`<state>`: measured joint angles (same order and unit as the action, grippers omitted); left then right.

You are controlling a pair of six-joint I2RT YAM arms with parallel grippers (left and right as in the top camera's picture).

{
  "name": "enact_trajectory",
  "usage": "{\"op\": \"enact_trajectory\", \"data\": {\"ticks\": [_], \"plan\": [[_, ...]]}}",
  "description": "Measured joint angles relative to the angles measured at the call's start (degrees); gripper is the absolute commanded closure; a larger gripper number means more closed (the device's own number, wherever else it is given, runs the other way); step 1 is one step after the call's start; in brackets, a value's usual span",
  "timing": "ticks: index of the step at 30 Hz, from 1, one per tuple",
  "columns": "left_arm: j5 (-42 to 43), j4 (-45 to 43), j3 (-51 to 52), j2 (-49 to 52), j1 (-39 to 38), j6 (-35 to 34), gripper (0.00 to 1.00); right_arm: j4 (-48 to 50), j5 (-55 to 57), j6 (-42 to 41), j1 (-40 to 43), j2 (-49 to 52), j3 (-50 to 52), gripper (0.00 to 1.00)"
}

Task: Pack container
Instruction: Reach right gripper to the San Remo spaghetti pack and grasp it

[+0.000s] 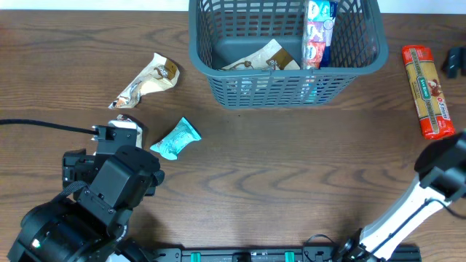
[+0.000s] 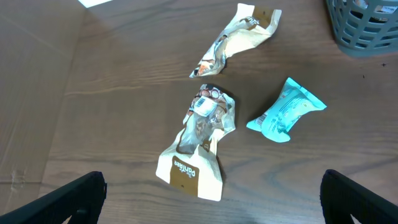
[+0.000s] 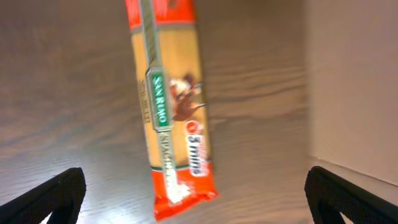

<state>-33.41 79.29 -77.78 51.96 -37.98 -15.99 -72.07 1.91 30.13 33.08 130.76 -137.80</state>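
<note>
Overhead, the container (image 1: 287, 87) holds a red-and-white packet (image 1: 318, 33) standing upright, with a spaghetti pack (image 1: 428, 91) lying to its right and a teal packet (image 1: 176, 138) down to its left. From the left wrist, the left gripper (image 2: 212, 183) gapes wide and empty over a crumpled beige packet (image 2: 199, 146), left of the container's corner. From the right wrist, the right gripper (image 3: 196, 180) is likewise spread wide over the spaghetti pack, gripping nothing.

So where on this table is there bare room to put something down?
The widest bare wood lies in front of the dark grey-blue slotted plastic basket, between the small teal packet and the long red-and-yellow spaghetti packet. It is crowded left of that, around the crumpled beige wrapper.
</note>
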Motion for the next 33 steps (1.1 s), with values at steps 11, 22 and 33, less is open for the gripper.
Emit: {"op": "enact_trajectory", "data": {"ticks": [11,22,33], "plan": [[0.0,0.0,0.0,0.0,0.0,0.0,0.01,0.9,3.5,-2.7,0.0,10.9,1.3,0.01],[0.0,0.0,0.0,0.0,0.0,0.0,0.01,4.1,1.0,-2.8,0.1,10.9,1.3,0.01],[0.0,0.0,0.0,0.0,0.0,0.0,0.01,6.0,0.1,-3.3,0.8,13.9,1.3,0.01]]}}
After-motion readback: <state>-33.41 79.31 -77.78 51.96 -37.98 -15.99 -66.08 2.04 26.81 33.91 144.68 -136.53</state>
